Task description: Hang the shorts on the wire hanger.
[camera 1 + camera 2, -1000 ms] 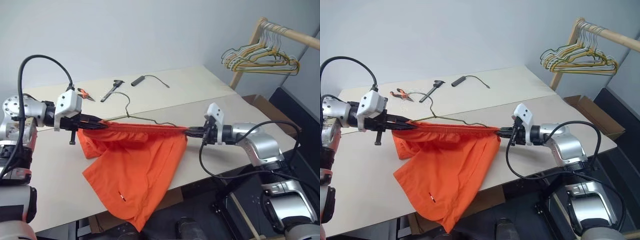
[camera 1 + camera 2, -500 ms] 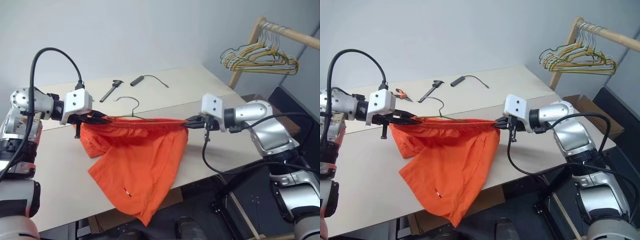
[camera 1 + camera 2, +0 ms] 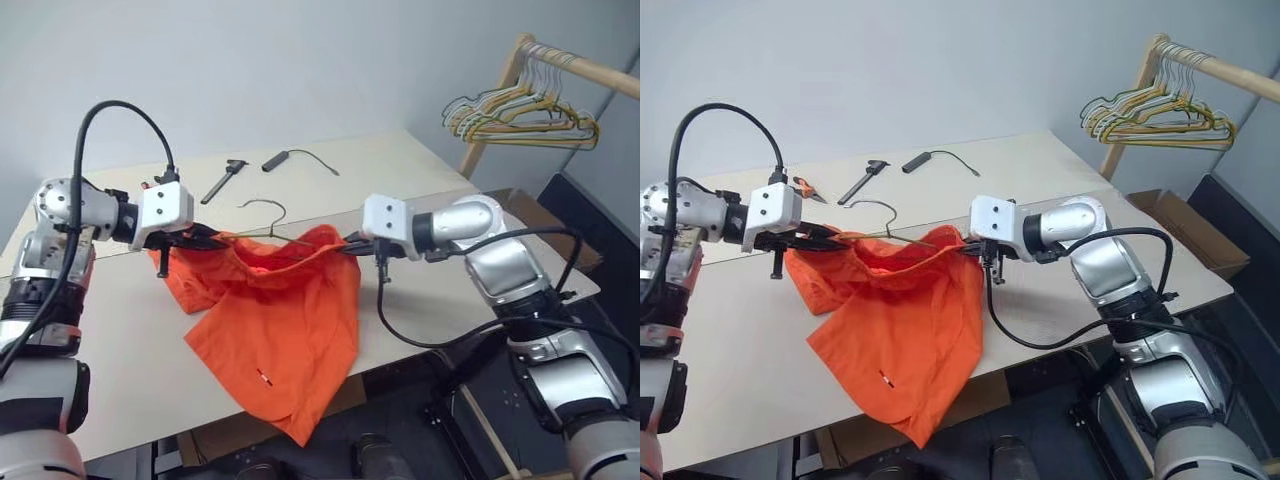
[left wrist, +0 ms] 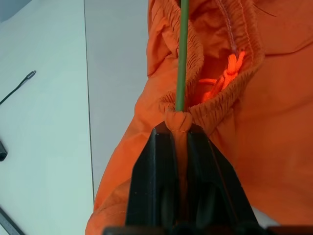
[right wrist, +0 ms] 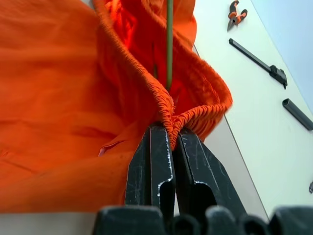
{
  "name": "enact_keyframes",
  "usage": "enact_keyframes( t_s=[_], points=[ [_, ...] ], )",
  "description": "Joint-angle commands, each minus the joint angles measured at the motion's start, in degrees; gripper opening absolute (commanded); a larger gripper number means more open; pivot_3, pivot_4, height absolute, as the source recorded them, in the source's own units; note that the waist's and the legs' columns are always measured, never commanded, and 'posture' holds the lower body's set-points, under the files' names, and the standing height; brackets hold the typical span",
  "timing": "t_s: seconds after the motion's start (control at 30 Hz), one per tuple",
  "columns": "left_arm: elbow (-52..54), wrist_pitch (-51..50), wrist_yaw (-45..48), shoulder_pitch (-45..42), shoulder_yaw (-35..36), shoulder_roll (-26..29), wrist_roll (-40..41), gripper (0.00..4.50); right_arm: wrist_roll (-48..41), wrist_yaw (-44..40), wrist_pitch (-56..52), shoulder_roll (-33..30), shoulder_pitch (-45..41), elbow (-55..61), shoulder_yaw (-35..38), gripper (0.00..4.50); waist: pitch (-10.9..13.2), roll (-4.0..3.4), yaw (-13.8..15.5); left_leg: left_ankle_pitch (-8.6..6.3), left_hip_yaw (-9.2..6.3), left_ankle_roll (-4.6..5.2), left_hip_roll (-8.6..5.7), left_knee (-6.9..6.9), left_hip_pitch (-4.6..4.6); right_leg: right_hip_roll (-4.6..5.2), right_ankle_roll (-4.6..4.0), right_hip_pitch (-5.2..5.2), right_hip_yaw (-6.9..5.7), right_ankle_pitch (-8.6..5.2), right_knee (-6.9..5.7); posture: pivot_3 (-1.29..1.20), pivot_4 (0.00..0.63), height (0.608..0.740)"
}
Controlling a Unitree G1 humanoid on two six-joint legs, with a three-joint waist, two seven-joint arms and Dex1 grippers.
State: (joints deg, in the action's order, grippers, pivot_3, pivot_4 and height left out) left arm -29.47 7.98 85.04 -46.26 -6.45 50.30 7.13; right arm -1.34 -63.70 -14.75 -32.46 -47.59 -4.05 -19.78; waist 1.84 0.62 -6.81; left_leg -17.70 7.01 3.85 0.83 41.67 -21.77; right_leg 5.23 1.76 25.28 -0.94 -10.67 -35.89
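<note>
The tabletop (image 3: 420, 170) is pale and wide, with a seam running across it; the shorts (image 3: 285, 330) are held up over its near half, their waistband sagging between the two grippers while the legs hang down past the front edge; a wooden rail (image 3: 575, 65) stands off to the right beyond the tabletop, carrying a bunch of yellow and silver hangers (image 3: 520, 120); a brown cardboard box (image 3: 1185, 230) sits on the floor below that rail.

The left gripper (image 4: 179, 128) is clamped shut on one gathered end of the waistband; the right gripper (image 5: 172, 139) is pinched on the opposite end, fabric bunched between its fingers; the wire hanger (image 3: 262, 208) runs inside the waistband from one gripper to the other, its thin wire passing through the opening in both wrist views and its small hook rising above the orange cloth.

On the far part of the tabletop lie a black hand tool (image 3: 224, 180), a dark cylinder with a trailing cord (image 3: 276, 158), and orange-handled pliers (image 3: 806, 186), all well apart from the shorts.
</note>
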Motion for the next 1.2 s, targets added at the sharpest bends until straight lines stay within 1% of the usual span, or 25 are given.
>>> enact_keyframes(
  t_s=[0.03, 0.13, 0.27, 0.33, 0.5, 0.6, 0.73, 0.93, 1.03, 1.17, 1.2],
  points=[
    [1.7, 0.5, 0.3, -0.5, 1.8, -0.1, 1.8, 0.0, 0.3, -0.1, 2.9, 0.1, -1.5, 2.0, 0.8, 0.3, 0.0, 0.0, 0.0, 0.0, 0.0, 0.0, 0.0, 0.0, -0.01, 0.01, 0.0, 0.0, 0.0, 0.0, 0.01, -0.11, 0.0, 0.74],
    [1.6, 0.0, -0.2, -0.8, 2.6, -0.4, 2.5, 0.0, 2.4, 0.2, 2.1, -0.2, -1.6, 1.3, -0.3, 1.13, 0.0, 0.0, -0.1, 0.0, 0.0, 0.0, 0.0, 0.0, -0.01, 0.0, 0.0, 0.0, 0.0, 0.0, 0.02, -0.12, 0.0, 0.74],
    [1.1, 0.0, -0.5, -0.7, 3.4, -0.1, 2.9, 0.0, 3.5, 0.2, 1.2, -0.3, -1.4, -0.2, -0.4, 2.56, 0.0, 0.0, -0.2, 0.0, 0.01, 0.0, 0.0, 0.0, 0.01, -0.01, 0.0, 0.0, 0.01, 0.0, 0.01, -0.12, 0.0, 0.74],
    [1.4, -0.5, -0.2, -0.3, 4.0, 0.0, 3.9, 0.0, 3.1, 0.7, 0.2, 0.1, -1.0, -0.4, 0.2, 2.56, 0.0, 0.0, -0.2, 0.0, 0.01, 0.0, 0.0, 0.0, 0.0, -0.01, 0.0, 0.01, 0.01, 0.0, 0.01, -0.12, 0.0, 0.74],
    [3.1, -2.1, 1.5, 0.6, 4.6, 0.4, 5.4, 0.0, 3.3, 5.6, -2.9, 2.4, -1.1, -2.3, 1.7, 2.56, 0.0, 0.0, -0.3, 0.01, 0.01, -0.02, 0.0, 0.0, 0.02, 0.0, 0.0, 0.0, 0.01, 0.0, 0.0, -0.12, 0.0, 0.74],
    [4.1, -2.8, 1.4, 1.2, 5.0, 0.3, 5.8, 0.0, 2.3, 8.2, -6.9, 4.3, -2.3, -4.0, 3.3, 2.56, 0.0, 0.0, -0.3, 0.02, 0.01, -0.03, 0.0, 0.0, 0.01, 0.0, 0.0, 0.01, 0.01, 0.0, -0.02, -0.12, 0.0, 0.74],
    [4.8, -3.8, 1.6, 1.2, 5.6, 0.0, 6.8, 0.0, -0.2, 5.9, -7.9, 4.1, -2.1, -3.4, 4.1, 2.56, 0.0, 0.0, -0.2, 0.02, -0.01, -0.04, 0.0, 0.0, -0.01, 0.0, 0.0, 0.0, -0.01, 0.0, 0.0, -0.12, 0.0, 0.74],
    [4.1, -2.8, 1.9, 0.2, 6.1, -0.8, 7.7, 0.0, -5.8, -1.6, -9.7, 2.6, -1.3, -0.2, 4.4, 2.56, 0.0, 0.0, -0.4, 0.02, -0.02, -0.03, 0.0, 0.0, -0.01, -0.02, 0.0, 0.0, 0.0, 0.0, 0.02, -0.13, 0.0, 0.74],
    [4.3, -2.7, 3.0, 0.0, 6.5, -0.9, 8.9, 0.0, -6.0, -2.8, -10.2, 2.1, -1.5, -0.4, 3.8, 2.04, 0.0, 0.0, -0.3, 0.01, -0.02, -0.02, 0.0, 0.0, 0.01, 0.0, 0.0, -0.01, 0.0, 0.0, 0.02, -0.13, 0.0, 0.74],
    [3.9, -1.9, 3.1, 0.1, 6.3, -0.8, 8.2, 0.0, -7.1, -4.0, -11.3, 2.3, -1.9, -0.6, 4.4, 0.7, 0.0, 0.0, -0.4, 0.01, -0.02, -0.02, 0.0, 0.0, 0.01, -0.01, 0.0, -0.01, 0.0, 0.0, 0.01, -0.12, 0.0, 0.74],
    [3.8, -1.8, 3.0, 0.2, 6.4, -0.9, 8.1, 0.0, -7.2, -4.2, -11.4, 2.2, -1.9, -0.6, 4.5, 0.29, 0.0, 0.0, -0.4, 0.01, -0.02, -0.02, 0.01, 0.0, 0.01, -0.01, 0.0, 0.0, 0.0, 0.0, 0.0, -0.13, 0.0, 0.74]
  ],
)
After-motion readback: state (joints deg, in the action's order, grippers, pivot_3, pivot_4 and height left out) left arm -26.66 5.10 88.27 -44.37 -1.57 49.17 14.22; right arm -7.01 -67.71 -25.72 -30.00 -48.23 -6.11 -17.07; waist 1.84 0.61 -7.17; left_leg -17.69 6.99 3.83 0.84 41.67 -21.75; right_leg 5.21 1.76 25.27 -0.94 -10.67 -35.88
